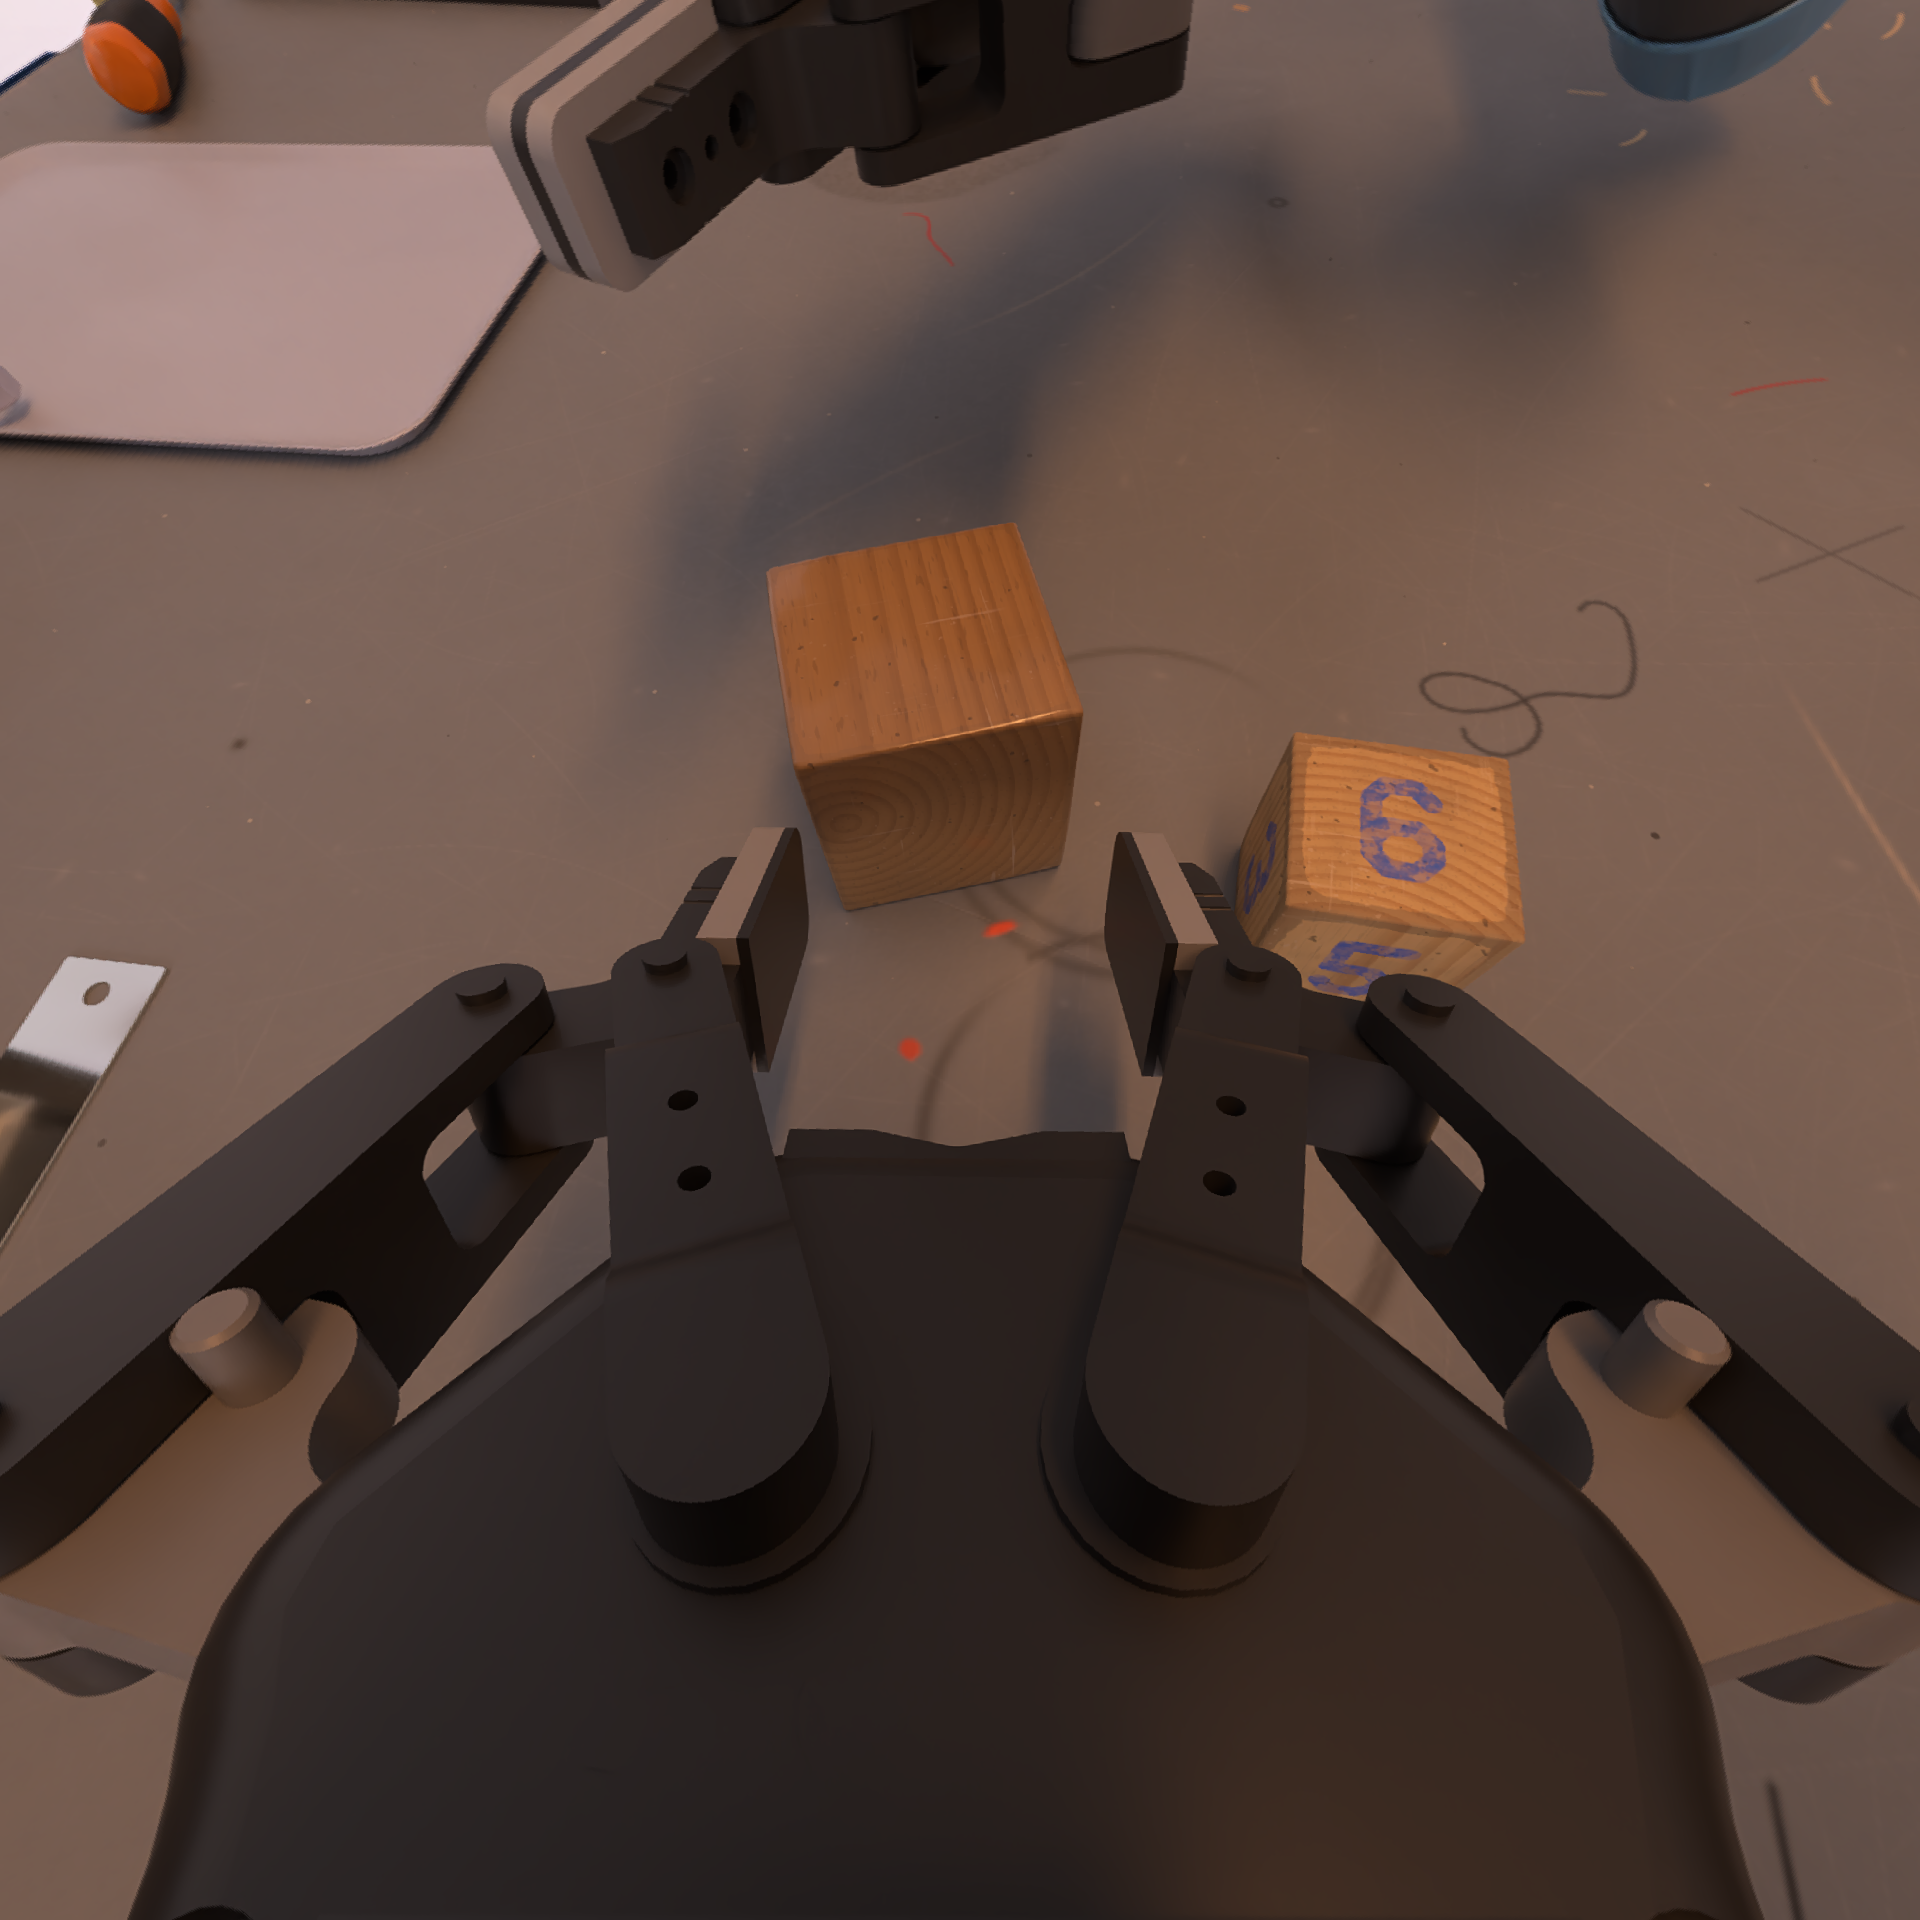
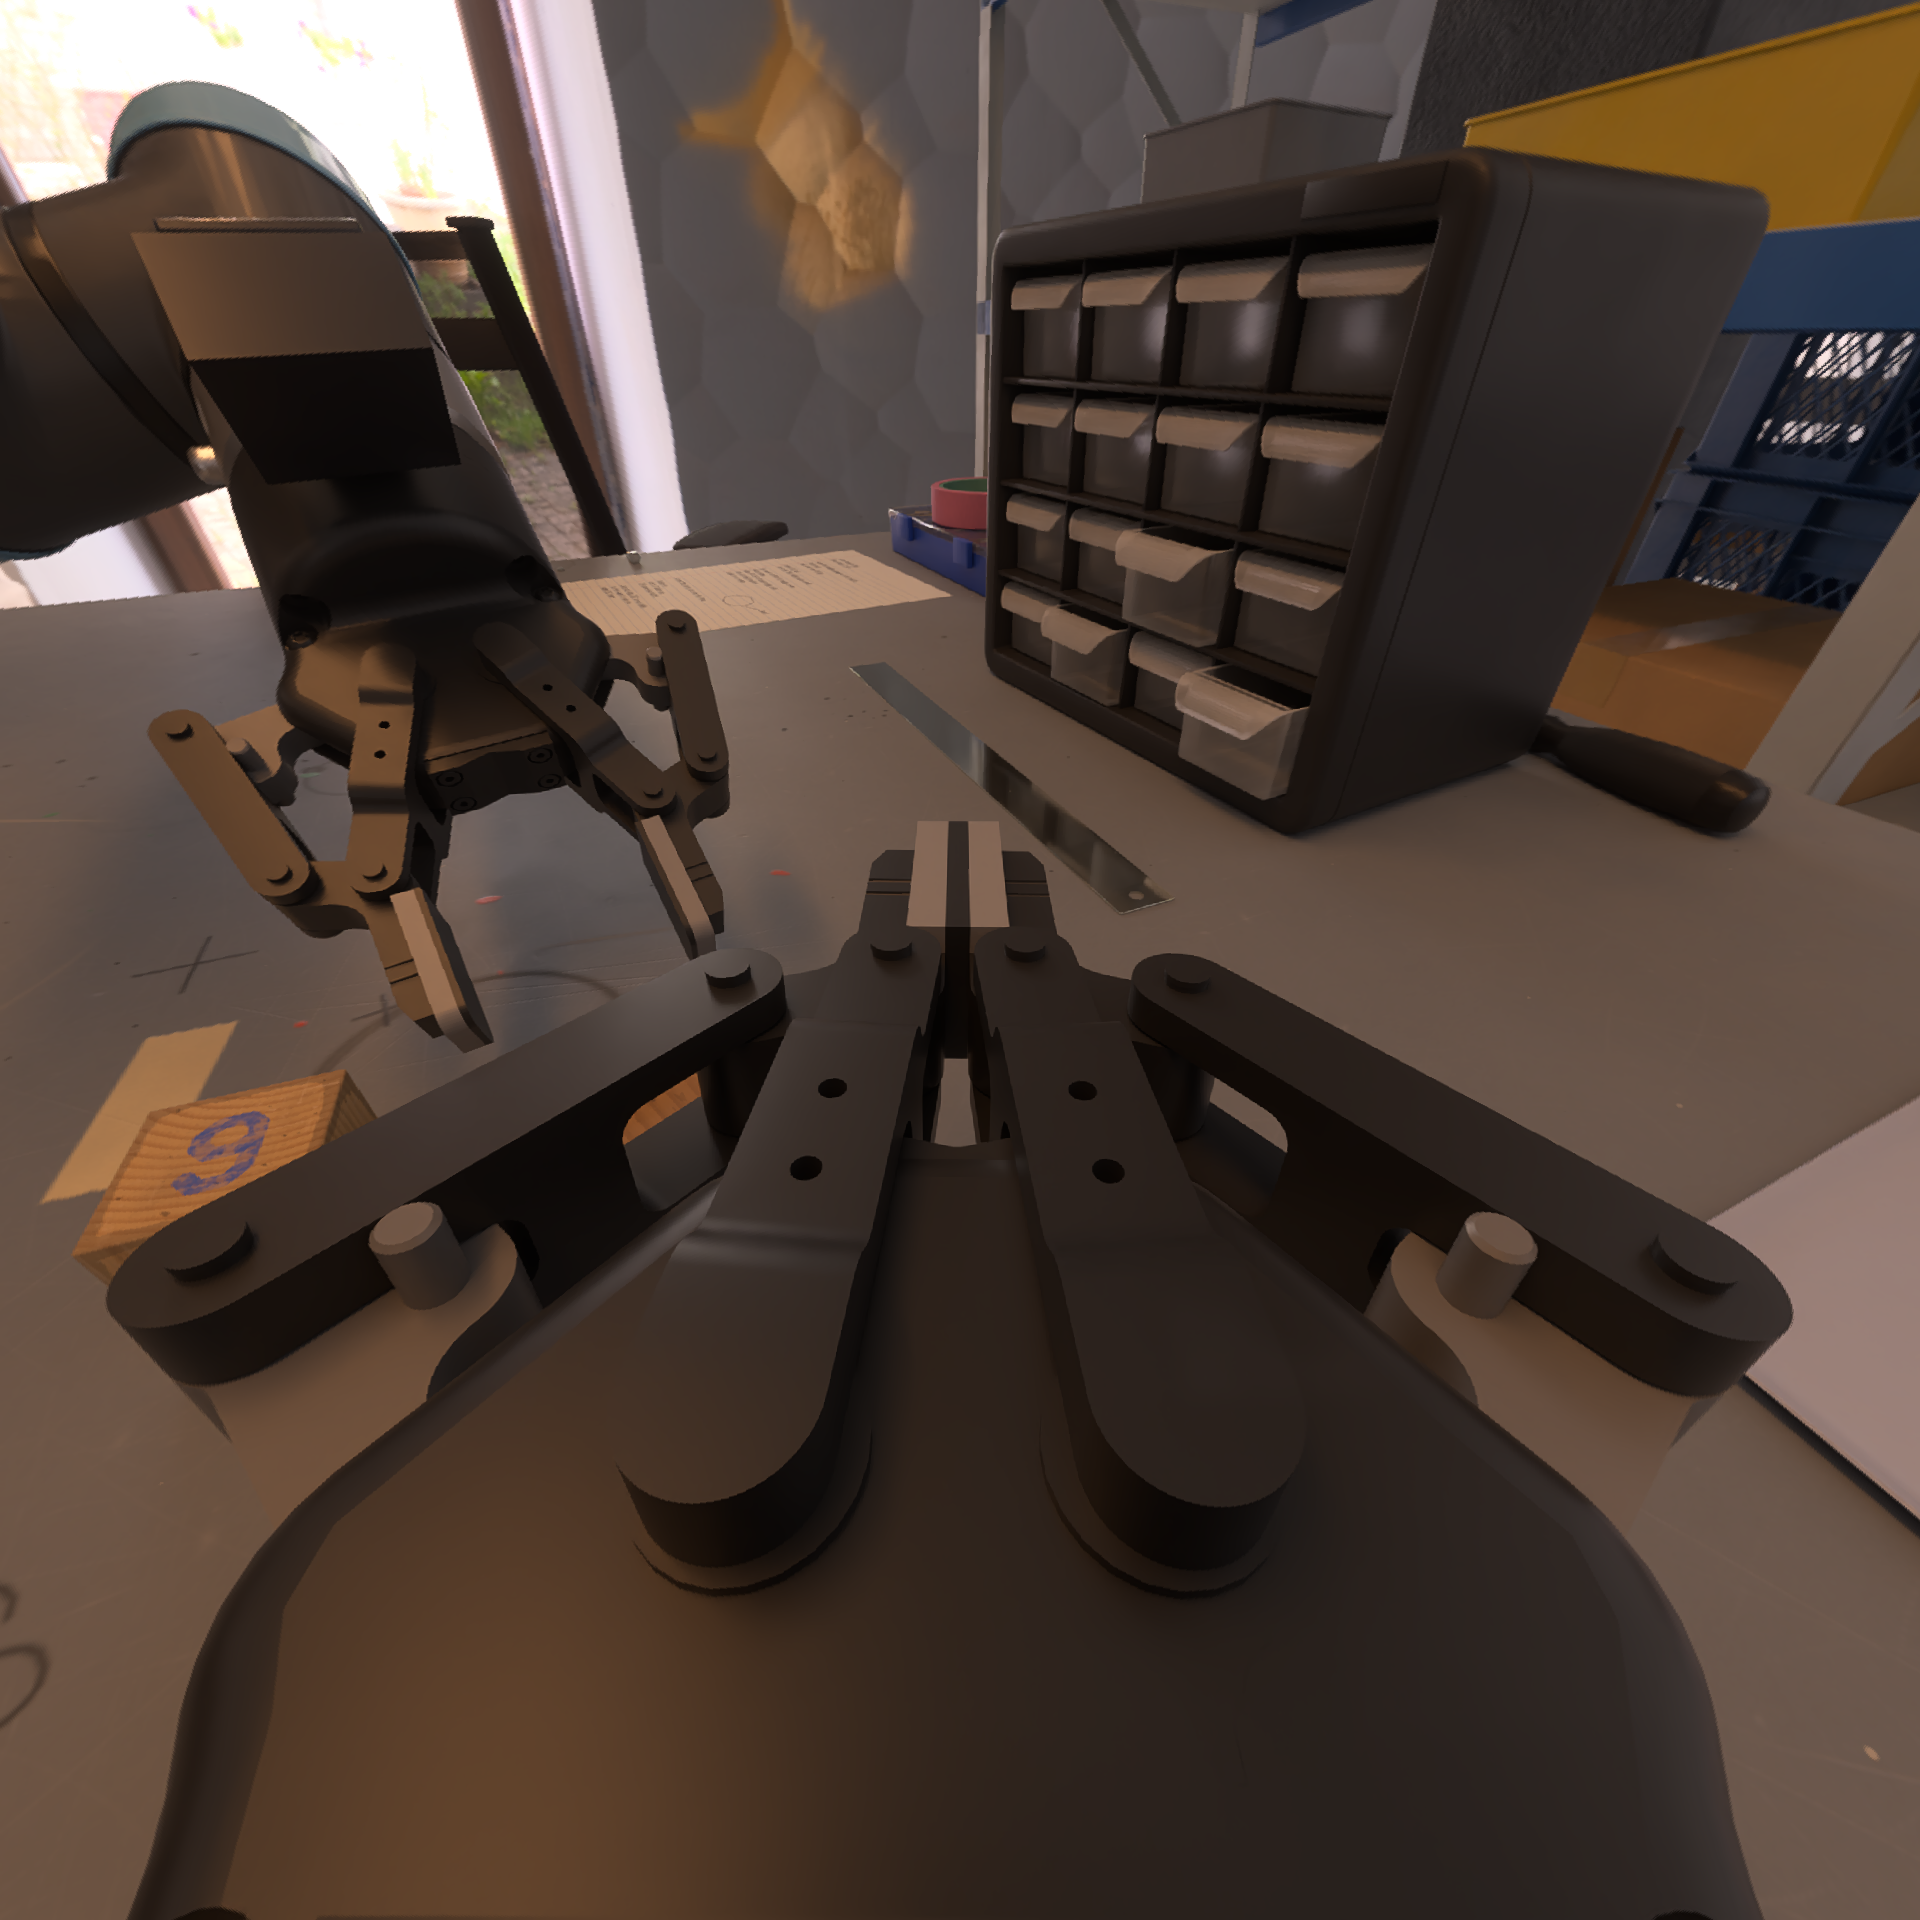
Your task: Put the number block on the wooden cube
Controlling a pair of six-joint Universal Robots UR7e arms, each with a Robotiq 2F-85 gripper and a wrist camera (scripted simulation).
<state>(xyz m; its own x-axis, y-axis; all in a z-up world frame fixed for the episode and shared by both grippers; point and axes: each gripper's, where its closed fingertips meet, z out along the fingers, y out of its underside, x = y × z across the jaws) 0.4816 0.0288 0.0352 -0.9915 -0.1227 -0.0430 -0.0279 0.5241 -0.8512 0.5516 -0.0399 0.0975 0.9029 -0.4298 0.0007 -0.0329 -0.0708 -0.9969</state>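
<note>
A plain wooden cube [image 1: 925,717] stands on the grey table. A smaller number block [image 1: 1382,862] with blue digits on its faces stands just right of it, apart from it. My left gripper [image 1: 956,914] is open and empty, above the table just in front of the cube, with the number block beside its right finger. My right gripper [image 2: 958,878] is shut and empty; it also shows at the top of the left wrist view [image 1: 582,197], above and beyond the cube. The number block [image 2: 223,1164] shows at lower left in the right wrist view, partly hidden by my gripper's linkage. The left gripper [image 2: 561,966] hangs open there.
A grey mat [image 1: 239,301] lies at the far left, an orange-tipped tool [image 1: 130,57] beyond it. A steel ruler [image 2: 1008,790] lies near a black drawer cabinet [image 2: 1299,499]. A sheet of paper [image 2: 758,587], a tape roll [image 2: 958,501] and a black handle [image 2: 1652,774] lie on the table.
</note>
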